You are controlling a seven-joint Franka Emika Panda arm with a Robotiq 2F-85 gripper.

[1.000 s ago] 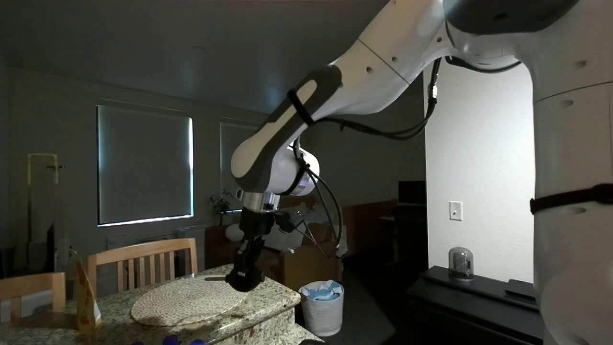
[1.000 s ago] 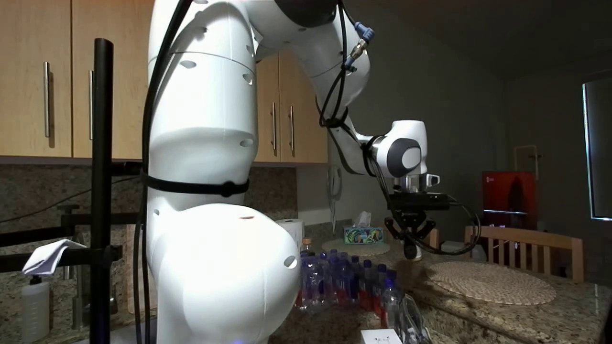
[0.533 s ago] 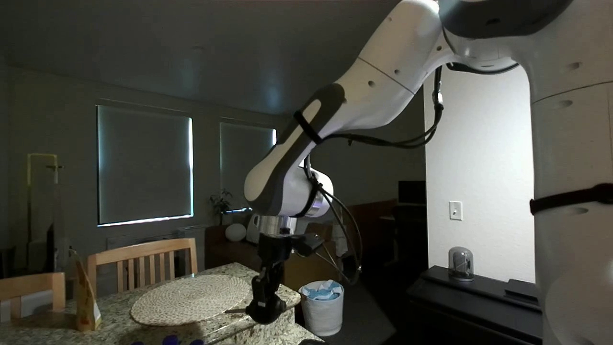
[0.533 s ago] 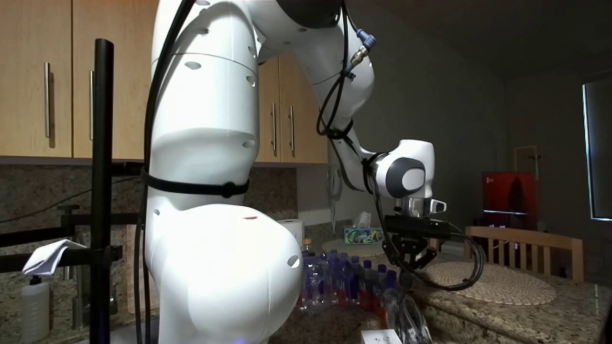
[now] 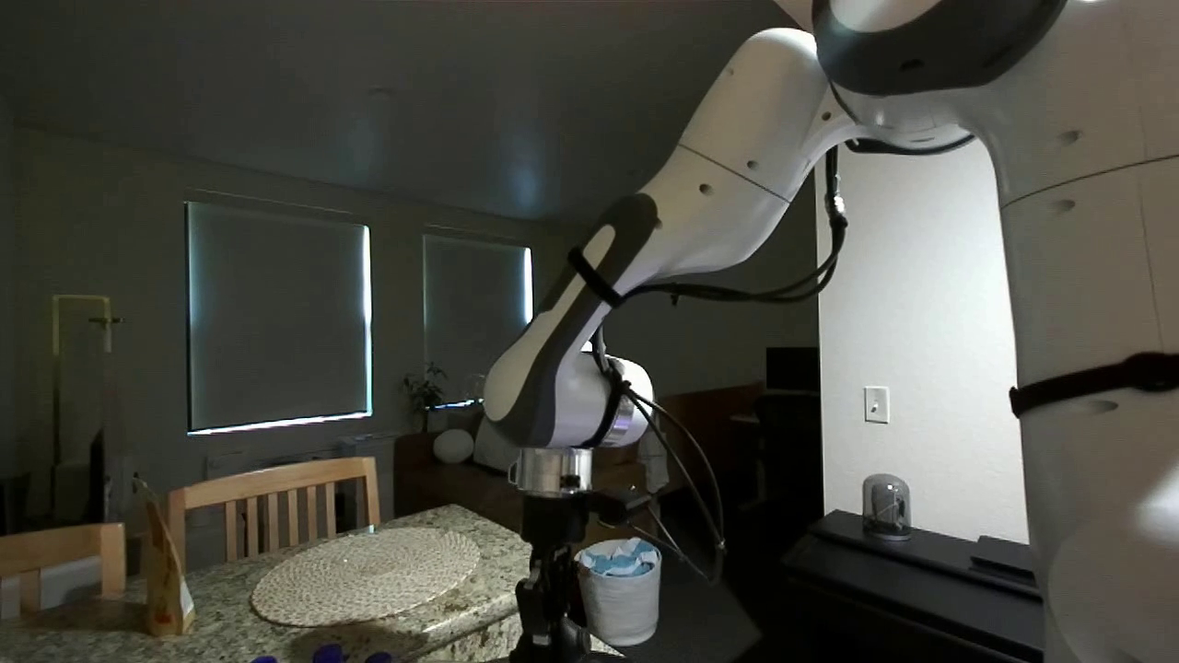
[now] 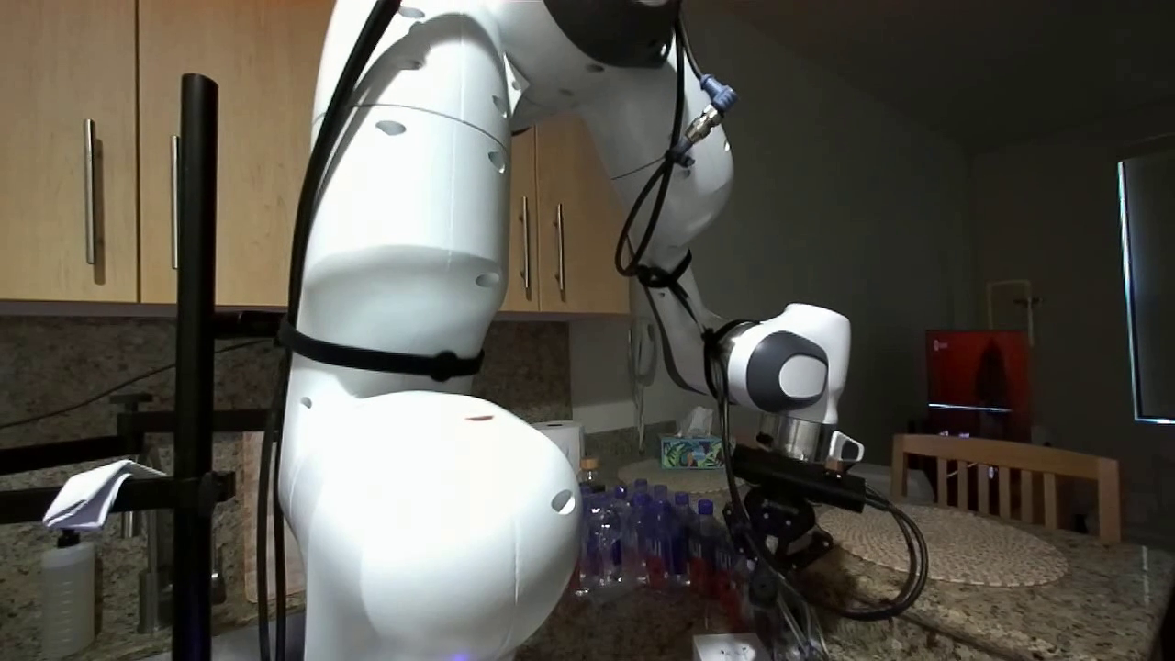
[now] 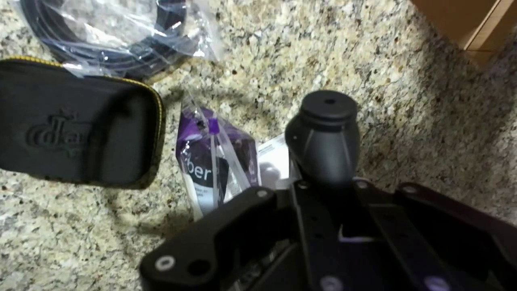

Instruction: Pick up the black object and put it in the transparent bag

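My gripper (image 7: 329, 194) is shut on the black object (image 7: 323, 141), a dark rounded lump with a flat round knob. The fingers hide its lower part. In the wrist view it stands over the counter, just beside a transparent zip bag (image 7: 202, 157) with a purple slider and purple print. The bag's lower part is hidden behind the gripper. In the exterior views, the gripper (image 5: 543, 612) is low near the counter edge, and the gripper (image 6: 778, 551) is close above a clear crinkled bag (image 6: 806, 638). A waste bin (image 5: 622, 599) with a bluish-white liner stands on the floor beyond.
A black zip case (image 7: 76, 129) and a dark coil (image 7: 109, 50) in clear plastic lie beside the bag. Several bottles (image 6: 643, 532) and a white box (image 6: 725, 647) are near the arm. A beige mat (image 5: 368, 575) lies on the raised counter.
My gripper has come down with the black object, from beside the beige mat to low beyond the raised counter's edge, near the clear bag and bottles. It has stayed shut.
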